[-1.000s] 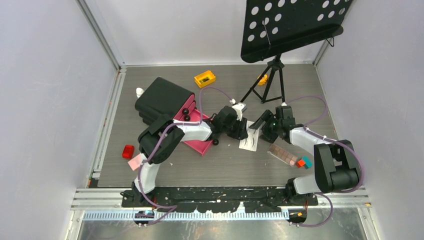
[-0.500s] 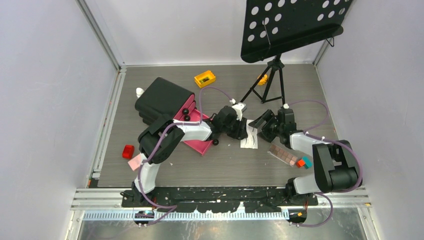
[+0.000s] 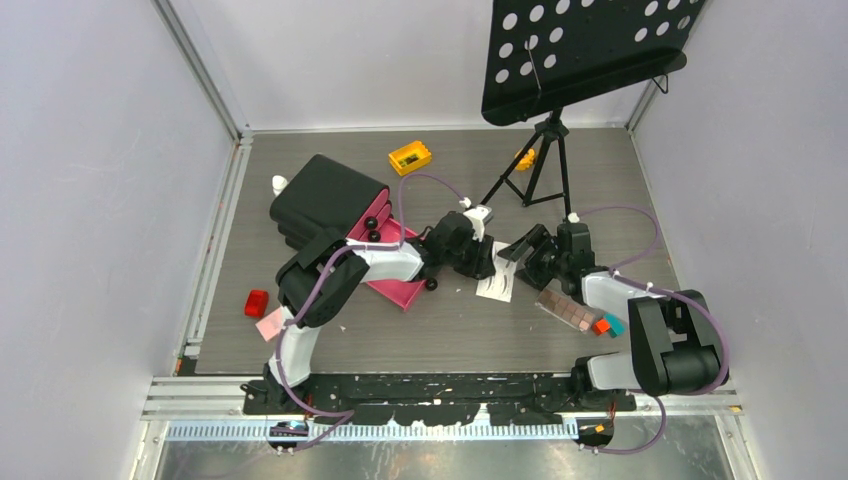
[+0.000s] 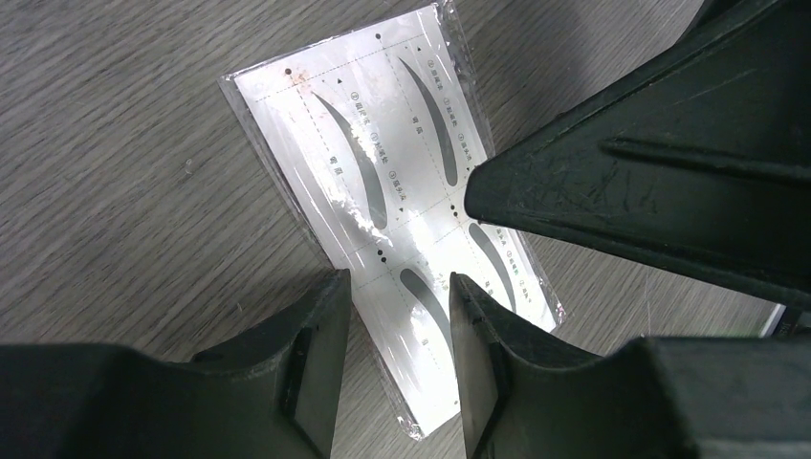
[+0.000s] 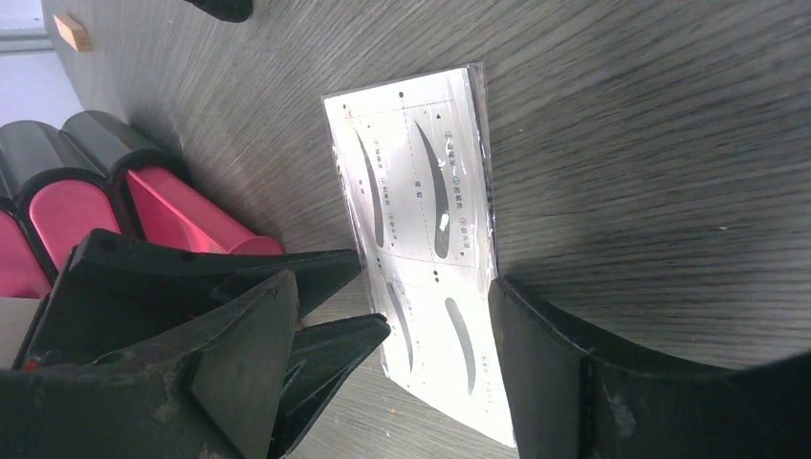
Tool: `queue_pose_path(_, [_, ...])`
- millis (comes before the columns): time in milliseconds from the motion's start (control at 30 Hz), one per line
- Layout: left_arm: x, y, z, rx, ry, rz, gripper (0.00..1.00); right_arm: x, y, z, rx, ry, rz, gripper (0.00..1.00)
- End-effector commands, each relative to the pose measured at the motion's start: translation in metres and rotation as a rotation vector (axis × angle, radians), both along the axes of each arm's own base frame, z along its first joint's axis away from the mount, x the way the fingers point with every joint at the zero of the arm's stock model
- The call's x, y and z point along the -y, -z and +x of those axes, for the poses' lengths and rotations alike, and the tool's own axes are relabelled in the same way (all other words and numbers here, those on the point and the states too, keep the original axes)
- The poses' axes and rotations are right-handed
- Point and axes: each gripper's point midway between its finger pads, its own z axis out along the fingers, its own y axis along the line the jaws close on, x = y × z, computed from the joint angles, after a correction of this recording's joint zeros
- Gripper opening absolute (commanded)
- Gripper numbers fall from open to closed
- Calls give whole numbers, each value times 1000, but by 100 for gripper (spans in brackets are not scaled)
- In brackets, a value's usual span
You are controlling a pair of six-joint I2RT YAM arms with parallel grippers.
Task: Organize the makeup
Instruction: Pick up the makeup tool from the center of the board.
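Though the left tool (image 4: 397, 311) and right tool (image 5: 392, 287), fingers apart, both straddle the eyebrow card (image 4: 383, 163) flat on the worktop (image 4: 143, 191), sorting seems barely begun: a brown palette (image 3: 567, 308) lies loose beside the right tool.

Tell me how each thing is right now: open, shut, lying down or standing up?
eyebrow card: lying flat on the table, between both grippers
left gripper: open, over the card's near end
right gripper: open wide, astride the card
black chest: open, its pink drawer pulled out
music stand: standing upright
brown palette: lying flat, untouched
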Motion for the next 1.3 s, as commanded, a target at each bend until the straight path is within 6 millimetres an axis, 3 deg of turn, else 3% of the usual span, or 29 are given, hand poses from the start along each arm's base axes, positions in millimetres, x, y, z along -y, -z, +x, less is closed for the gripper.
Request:
queue_pose_path(0, [-6, 24, -17, -75, 42, 37, 44, -5, 11, -15, -66, -22, 15, 78])
queue_pose_path(1033, [-1, -35, -11, 4, 42, -42, 43, -9, -16, -17, -16, -33, 43, 77])
queue_pose_path(1267, [-10, -35, -7, 23, 6, -11, 47, 16, -11, -25, -65, 12, -113, 77])
